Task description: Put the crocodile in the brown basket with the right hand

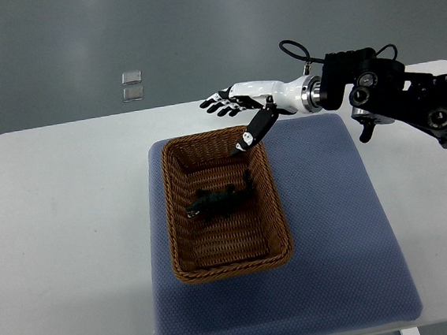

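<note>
Looking down, you are seeing the crocodile (217,202) lying inside the brown basket (171,220) — so the placing looks done. Your right hand (239,97) is hovering above the far rim, fingers spread flat (thumb hanging down), holding nothing.

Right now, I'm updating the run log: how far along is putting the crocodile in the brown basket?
Done: the toy crocodile lies on the floor of the brown wicker basket, which sits on the blue mat. In hand: nothing; the right hand hangs open over the basket's far rim, clear of the toy. Left: probably only drawing the arm away.
</note>
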`<state>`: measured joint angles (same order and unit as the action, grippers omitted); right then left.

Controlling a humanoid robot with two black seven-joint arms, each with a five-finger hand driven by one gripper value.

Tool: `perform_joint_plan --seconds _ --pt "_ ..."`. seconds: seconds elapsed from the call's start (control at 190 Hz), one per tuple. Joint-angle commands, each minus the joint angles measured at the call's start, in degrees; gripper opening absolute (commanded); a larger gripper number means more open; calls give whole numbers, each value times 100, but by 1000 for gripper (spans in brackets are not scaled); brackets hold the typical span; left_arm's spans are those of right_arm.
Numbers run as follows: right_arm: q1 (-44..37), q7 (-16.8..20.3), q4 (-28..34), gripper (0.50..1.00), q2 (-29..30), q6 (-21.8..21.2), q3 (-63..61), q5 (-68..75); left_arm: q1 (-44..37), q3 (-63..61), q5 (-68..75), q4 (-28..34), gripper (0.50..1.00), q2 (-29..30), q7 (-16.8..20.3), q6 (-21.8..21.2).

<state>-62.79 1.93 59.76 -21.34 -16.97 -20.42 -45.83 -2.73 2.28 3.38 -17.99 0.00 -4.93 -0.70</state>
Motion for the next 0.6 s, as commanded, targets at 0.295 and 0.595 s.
perform_joint_plan --seconds 0.295,0.595 --pt "1718 -491 -1230 924 306 18 -3741 3124 0 -9 5 -3 1000 0 0 0" --pt "2342 -1054 -1538 924 948 62 -4321 4249 0 -17 5 -3 1000 0 -8 -9"
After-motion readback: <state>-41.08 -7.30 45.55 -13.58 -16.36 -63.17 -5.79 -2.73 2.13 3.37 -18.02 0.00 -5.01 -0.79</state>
